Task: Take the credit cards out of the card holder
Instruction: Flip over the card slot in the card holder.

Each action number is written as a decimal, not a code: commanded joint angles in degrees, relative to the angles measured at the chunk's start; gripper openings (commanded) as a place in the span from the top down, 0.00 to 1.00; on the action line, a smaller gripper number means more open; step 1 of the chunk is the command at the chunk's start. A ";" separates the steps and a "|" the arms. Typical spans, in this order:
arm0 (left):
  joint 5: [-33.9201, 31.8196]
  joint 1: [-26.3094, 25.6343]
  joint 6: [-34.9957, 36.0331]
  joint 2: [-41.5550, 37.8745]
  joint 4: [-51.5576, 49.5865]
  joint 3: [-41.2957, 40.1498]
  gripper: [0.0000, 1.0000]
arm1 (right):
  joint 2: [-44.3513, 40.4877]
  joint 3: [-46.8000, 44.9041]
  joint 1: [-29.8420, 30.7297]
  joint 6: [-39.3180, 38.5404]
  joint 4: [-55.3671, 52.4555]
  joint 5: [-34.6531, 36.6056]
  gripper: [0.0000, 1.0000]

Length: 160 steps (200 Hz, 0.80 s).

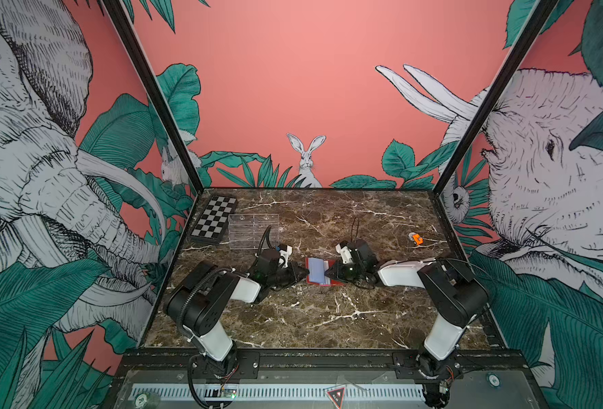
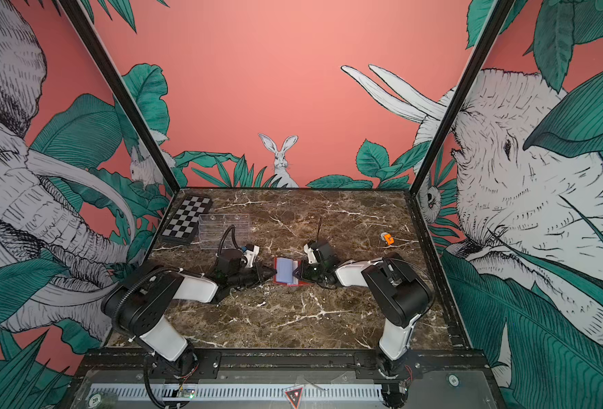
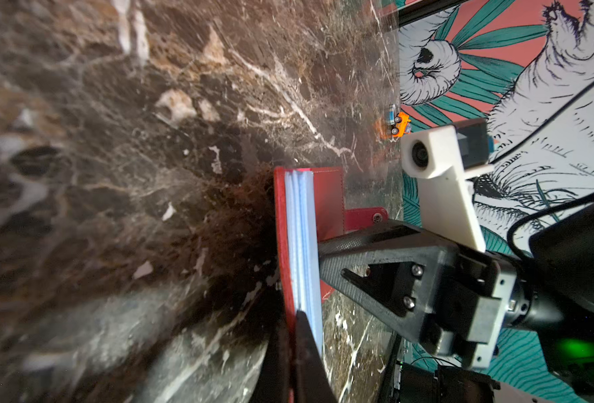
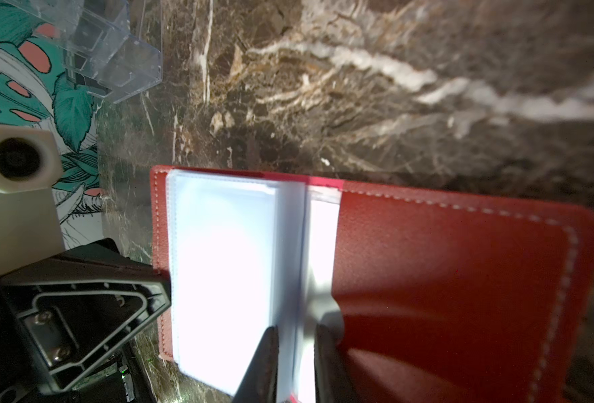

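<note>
Marble table (image 1: pixel 310 318) bears card holder (image 1: pixel 317 271), checkerboard (image 1: pixel 215 219), clear rack (image 1: pixel 252 228), orange toy (image 1: pixel 416 239).

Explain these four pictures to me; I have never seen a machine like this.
Two robot arms with pincer grippers stand at a marble table. Two pictures look down from above; the other two come from a camera on each wrist. On the table lie a checkered board, a clear rack, a small orange toy and an open red card holder. The left gripper is shut on its edge; the right gripper pinches its plastic sleeves. No card is out yet.
</note>
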 commanded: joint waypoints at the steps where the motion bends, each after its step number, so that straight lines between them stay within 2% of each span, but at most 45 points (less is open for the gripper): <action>1: 0.71 0.13 1.45 -0.77 -1.12 0.48 1.00 | 0.30 -1.22 0.04 -1.06 -0.83 0.26 0.79; 20: 0.77 0.12 1.70 -1.41 -1.67 0.42 1.00 | -0.79 -1.23 0.04 -1.33 -1.33 0.51 0.75; 41: 0.80 0.12 2.25 -1.85 -2.31 0.39 1.00 | -2.99 -1.16 0.05 -1.80 -2.77 1.26 0.64; 69: 1.04 0.16 2.59 -2.21 -2.03 0.04 1.00 | -8.93 -0.70 0.04 -3.95 -9.03 5.71 0.35; 85: 1.17 0.01 2.15 -2.54 -1.46 -0.38 1.00 | -12.75 0.59 0.45 -5.51 -13.77 8.24 0.23; 100: 0.83 0.05 2.23 -3.13 -1.67 -0.75 1.00 | -14.18 3.07 0.87 -7.29 -20.25 11.84 0.18; 102: 0.87 -0.01 2.30 -3.21 -1.70 -0.75 1.00 | -14.36 3.52 1.01 -7.50 -21.31 12.56 0.11; 109: 0.82 -0.05 2.32 -3.34 -1.76 -0.82 1.00 | -14.49 4.76 1.38 -8.14 -23.78 14.13 0.02; 160: 0.88 -0.63 1.97 -3.41 -0.95 -1.43 1.00 | -8.90 13.91 5.77 -11.10 -33.05 19.32 0.02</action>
